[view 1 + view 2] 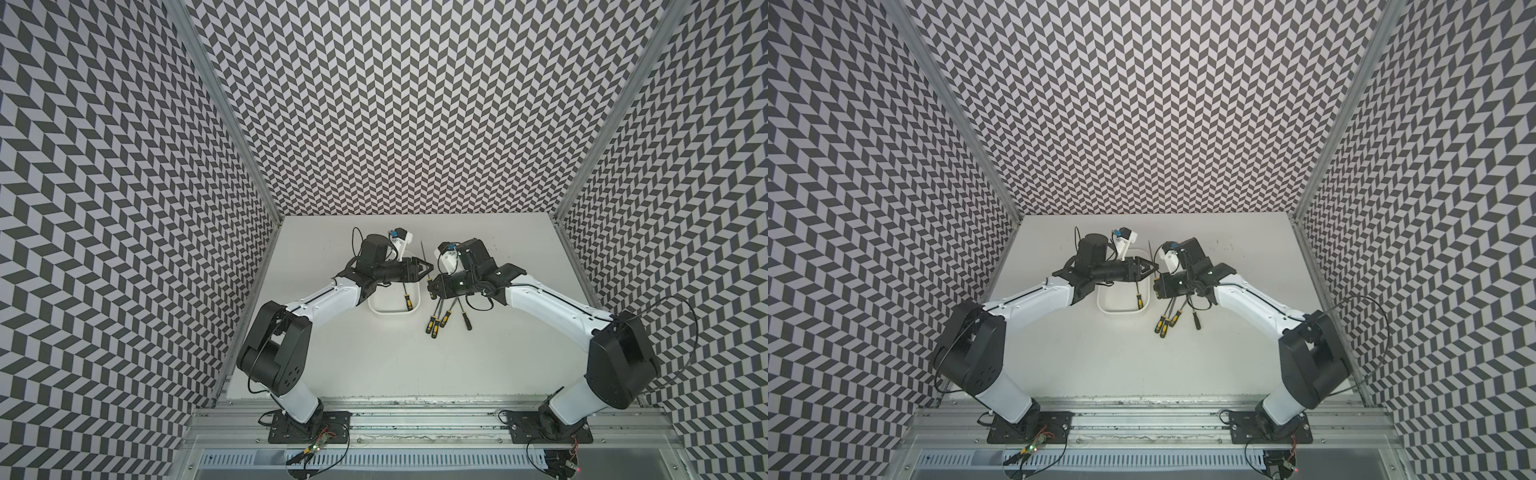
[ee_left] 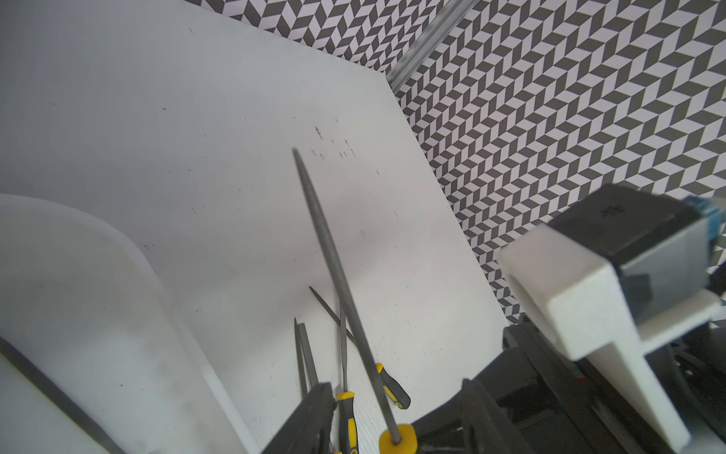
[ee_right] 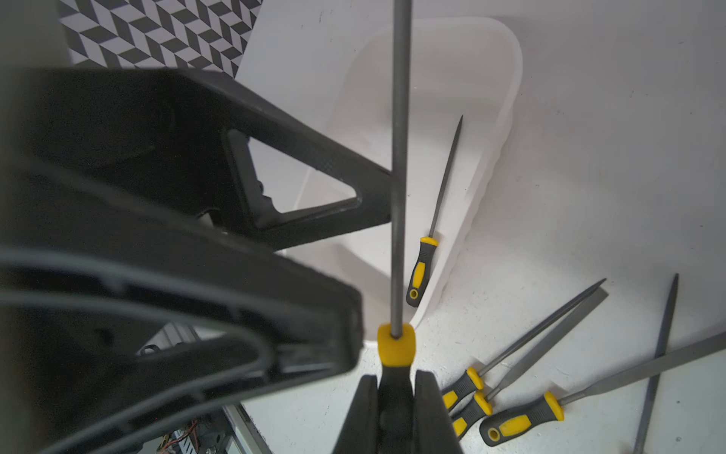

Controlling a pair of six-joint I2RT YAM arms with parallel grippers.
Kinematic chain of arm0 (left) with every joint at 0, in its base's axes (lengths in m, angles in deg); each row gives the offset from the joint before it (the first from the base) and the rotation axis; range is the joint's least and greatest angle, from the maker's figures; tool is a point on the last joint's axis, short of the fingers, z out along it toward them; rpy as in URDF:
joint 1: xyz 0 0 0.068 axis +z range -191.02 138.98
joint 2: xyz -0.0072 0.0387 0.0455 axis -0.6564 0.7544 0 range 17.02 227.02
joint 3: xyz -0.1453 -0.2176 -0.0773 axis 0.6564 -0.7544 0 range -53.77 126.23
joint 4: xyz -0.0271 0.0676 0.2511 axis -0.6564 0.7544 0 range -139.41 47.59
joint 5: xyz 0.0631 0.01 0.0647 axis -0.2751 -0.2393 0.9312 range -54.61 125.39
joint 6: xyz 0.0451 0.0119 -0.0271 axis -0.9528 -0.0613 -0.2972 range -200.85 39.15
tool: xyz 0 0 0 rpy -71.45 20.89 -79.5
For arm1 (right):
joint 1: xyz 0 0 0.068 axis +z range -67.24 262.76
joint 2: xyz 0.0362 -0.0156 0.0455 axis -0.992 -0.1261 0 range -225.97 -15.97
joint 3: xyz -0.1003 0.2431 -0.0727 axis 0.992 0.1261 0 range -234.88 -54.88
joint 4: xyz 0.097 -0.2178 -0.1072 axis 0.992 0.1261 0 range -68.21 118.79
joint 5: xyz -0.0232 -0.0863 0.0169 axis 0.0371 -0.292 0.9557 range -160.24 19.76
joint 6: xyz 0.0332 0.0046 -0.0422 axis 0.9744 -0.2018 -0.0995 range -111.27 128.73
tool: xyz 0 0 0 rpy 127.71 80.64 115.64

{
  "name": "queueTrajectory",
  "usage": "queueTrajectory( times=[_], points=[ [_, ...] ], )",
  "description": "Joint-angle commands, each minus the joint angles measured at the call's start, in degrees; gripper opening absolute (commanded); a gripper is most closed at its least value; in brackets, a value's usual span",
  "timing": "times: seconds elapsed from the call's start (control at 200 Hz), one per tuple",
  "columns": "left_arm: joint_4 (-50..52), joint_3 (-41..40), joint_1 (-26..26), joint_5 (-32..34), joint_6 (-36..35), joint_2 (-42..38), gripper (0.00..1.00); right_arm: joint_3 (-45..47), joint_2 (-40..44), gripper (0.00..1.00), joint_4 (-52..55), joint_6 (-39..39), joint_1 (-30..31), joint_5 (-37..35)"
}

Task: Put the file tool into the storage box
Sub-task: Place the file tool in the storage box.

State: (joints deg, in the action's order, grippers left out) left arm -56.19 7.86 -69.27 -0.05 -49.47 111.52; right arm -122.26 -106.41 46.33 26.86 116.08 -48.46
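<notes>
My right gripper [image 3: 396, 378] is shut on the black and yellow handle of a file tool [image 3: 400, 165]. Its grey shaft [image 1: 422, 255] points toward the back wall, just right of the white storage box [image 1: 390, 312]. My left gripper [image 2: 395, 387] reaches over the box and is open, with the held file's shaft [image 2: 334, 255] passing between its fingers [image 2: 314, 408]. In the right wrist view one left finger [image 3: 353, 184] meets the shaft. Another file [image 3: 422, 259] lies inside the box [image 3: 515, 78] along its right wall, and shows in both top views [image 1: 1139, 296].
Several more yellow-handled files [image 1: 440, 318] lie fanned out on the white table under the right wrist, just right of the box [image 1: 1121, 311]. They also show in the right wrist view [image 3: 522, 420]. Patterned walls close in the back and both sides.
</notes>
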Motion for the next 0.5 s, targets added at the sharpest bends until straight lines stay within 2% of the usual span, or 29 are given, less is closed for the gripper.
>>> queueTrajectory(
  times=[0.0, 0.145, 0.496],
  points=[
    [-1.4, 1.2, -0.3, 0.0, -0.2, 0.8, 0.56, -2.3, -0.1, 0.00, -3.8, -0.1, 0.2, 2.3],
    [-0.8, 2.2, -0.3, 0.6, -0.8, 2.0, 0.51, -2.8, 0.3, 0.00, -3.5, 0.1, 0.2, 2.9],
    [-3.0, 1.6, -0.3, -0.6, -1.4, 3.3, 0.06, -2.1, 1.2, 0.00, -2.6, -0.2, 0.2, 1.4]
  ],
)
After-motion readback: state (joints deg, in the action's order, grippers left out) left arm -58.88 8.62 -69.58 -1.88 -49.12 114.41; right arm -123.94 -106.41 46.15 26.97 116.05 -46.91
